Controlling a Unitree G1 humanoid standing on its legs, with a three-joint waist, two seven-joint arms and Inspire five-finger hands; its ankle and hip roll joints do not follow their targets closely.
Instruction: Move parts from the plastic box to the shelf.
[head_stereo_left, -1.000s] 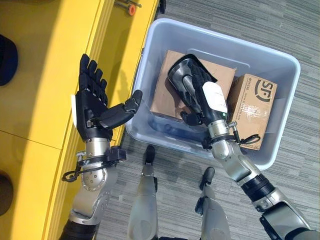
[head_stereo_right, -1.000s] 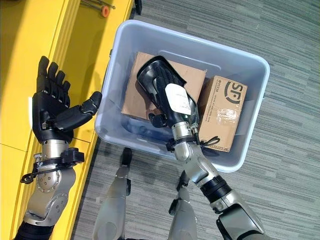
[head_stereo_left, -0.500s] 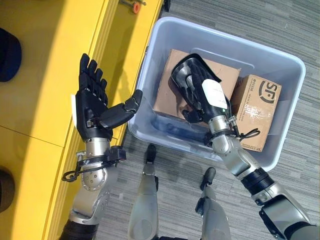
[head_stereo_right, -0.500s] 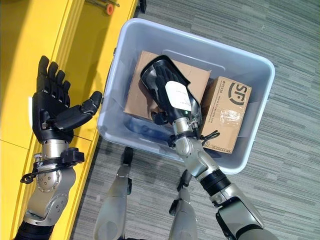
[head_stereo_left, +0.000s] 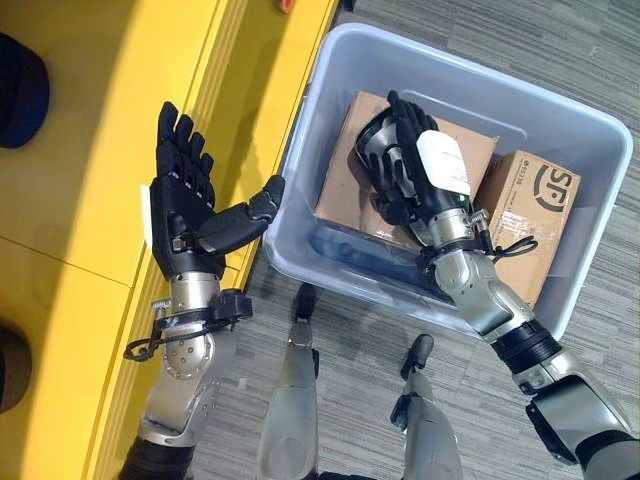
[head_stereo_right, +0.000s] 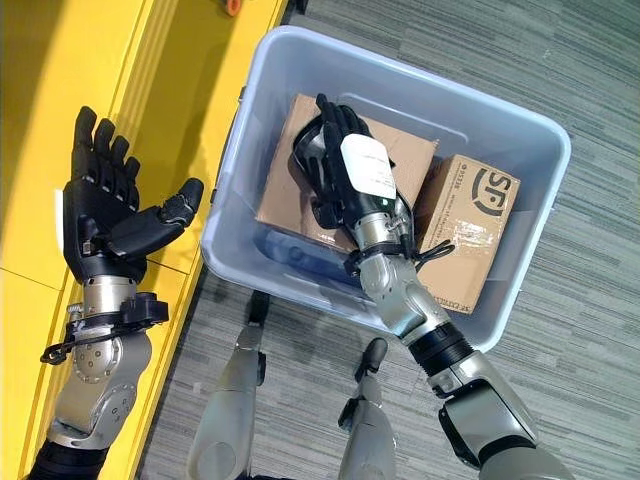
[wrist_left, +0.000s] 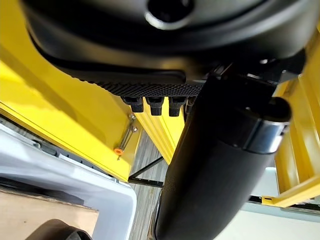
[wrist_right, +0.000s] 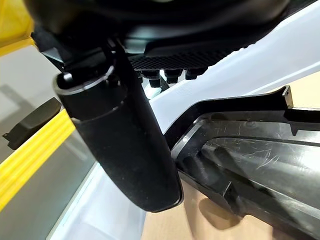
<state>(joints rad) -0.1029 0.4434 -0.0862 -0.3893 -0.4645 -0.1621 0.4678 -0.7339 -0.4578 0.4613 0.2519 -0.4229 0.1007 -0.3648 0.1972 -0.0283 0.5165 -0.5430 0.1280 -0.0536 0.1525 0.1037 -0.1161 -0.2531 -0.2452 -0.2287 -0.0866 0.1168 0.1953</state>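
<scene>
A grey plastic box stands on the floor beside the yellow shelf. Inside it a black moulded plastic part lies on a brown cardboard carton. My right hand reaches into the box and lies over the part with its fingers stretched out along it, open. In the right wrist view the part shows just past the straight thumb. My left hand is held with its palm facing the box, over the shelf's edge, open and holding nothing.
A second carton leans against the box's right wall. Something blue lies at the box bottom. A dark round object sits on the shelf at far left. A thin orange-tipped tool lies on the shelf. Grey carpet surrounds the box.
The whole view has shifted. My right hand has moved a little in the box, and its fingers now lie straight over the black part. The left hand has stayed put.
</scene>
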